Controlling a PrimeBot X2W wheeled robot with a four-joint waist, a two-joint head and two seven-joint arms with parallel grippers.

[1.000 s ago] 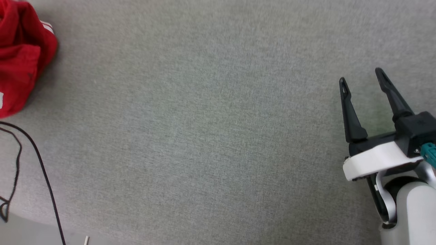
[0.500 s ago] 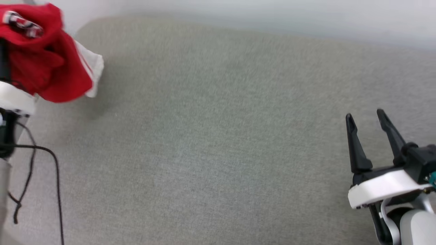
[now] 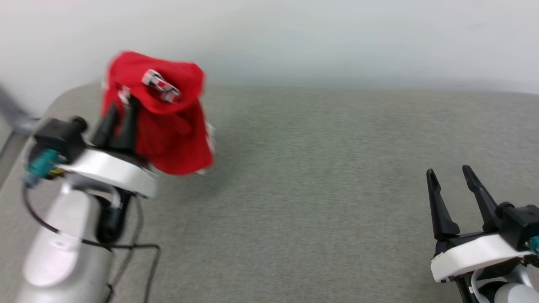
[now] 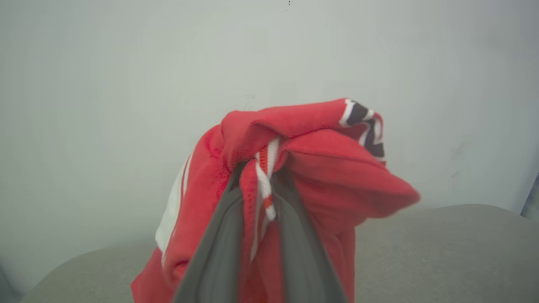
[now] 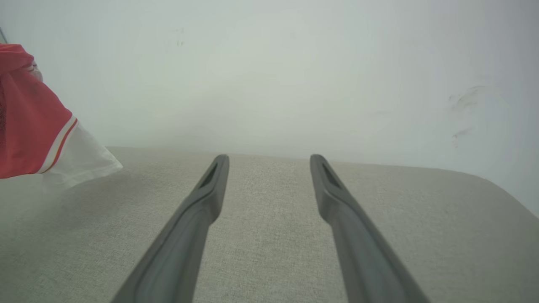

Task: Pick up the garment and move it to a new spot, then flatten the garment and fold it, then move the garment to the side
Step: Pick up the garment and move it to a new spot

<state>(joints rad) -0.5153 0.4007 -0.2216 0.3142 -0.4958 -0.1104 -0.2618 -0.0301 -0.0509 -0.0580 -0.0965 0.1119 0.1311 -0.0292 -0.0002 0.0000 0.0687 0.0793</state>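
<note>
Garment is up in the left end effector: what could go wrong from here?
1. The left end effector pinches only a bunched fold of the garment; the cloth may slip out.
2. It hangs crumpled, so it will likely land bunched on the grey surface; the open right end effector is far off.
3. The black cable by the left arm could snag.

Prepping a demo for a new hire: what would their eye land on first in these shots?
The bright red garment, bunched up at the head view's upper left and hanging from the left gripper, whose jaws are shut on its white-and-red trim. After that, the right gripper at the lower right, its jaws wide apart with nothing between them, over the grey padded surface.
</note>
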